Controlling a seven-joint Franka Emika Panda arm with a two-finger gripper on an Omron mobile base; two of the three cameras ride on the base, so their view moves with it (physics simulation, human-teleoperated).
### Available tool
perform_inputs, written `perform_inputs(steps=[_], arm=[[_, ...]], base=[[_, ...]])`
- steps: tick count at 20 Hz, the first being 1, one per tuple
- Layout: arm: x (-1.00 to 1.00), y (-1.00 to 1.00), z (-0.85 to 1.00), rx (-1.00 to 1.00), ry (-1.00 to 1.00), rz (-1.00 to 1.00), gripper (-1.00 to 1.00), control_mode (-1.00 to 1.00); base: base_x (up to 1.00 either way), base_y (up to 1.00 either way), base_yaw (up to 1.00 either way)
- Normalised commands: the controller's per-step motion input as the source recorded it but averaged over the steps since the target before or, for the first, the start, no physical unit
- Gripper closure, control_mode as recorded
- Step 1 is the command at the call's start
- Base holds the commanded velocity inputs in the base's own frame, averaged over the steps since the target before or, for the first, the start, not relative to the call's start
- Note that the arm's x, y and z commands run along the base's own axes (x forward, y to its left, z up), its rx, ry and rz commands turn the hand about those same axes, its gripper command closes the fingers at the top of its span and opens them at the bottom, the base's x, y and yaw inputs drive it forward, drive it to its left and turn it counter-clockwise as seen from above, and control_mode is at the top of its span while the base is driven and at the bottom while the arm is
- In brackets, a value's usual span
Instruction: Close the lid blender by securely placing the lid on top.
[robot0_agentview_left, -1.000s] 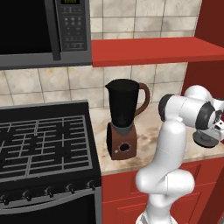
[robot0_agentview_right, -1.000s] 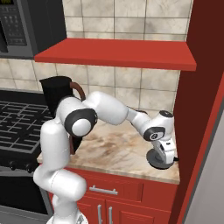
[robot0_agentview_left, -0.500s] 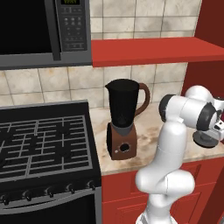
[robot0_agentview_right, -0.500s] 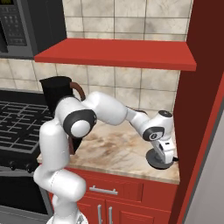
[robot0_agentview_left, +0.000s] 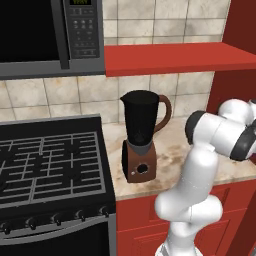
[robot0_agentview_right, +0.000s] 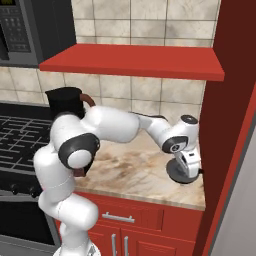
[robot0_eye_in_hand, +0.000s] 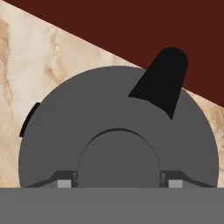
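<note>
Showing no legible writing, lid (robot0_eye_in_hand: 118, 131), blender (robot0_agentview_left: 141, 135)

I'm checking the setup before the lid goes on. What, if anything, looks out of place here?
Only the lid: it is held in the gripper just above the counter at the far right by the red wall, well away from the open-mouthed blender. Nothing looks spilled or damaged.

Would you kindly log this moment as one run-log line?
phase: lifting lid | gripper: holding lid | lid: in gripper, just above counter by red wall | blender: open, by stove
</note>
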Motion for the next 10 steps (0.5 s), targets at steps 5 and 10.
perform_inputs(steps=[5,10], arm=[[0.00,0.56,1.00,-0.08,-0.17,0.00,1.00,-1.00],[0.00,0.90,1.00,-0.06,-0.12,0.00,1.00,-1.00]], base=[[0.00,0.00,0.00],[0.00,0.00,0.00]])
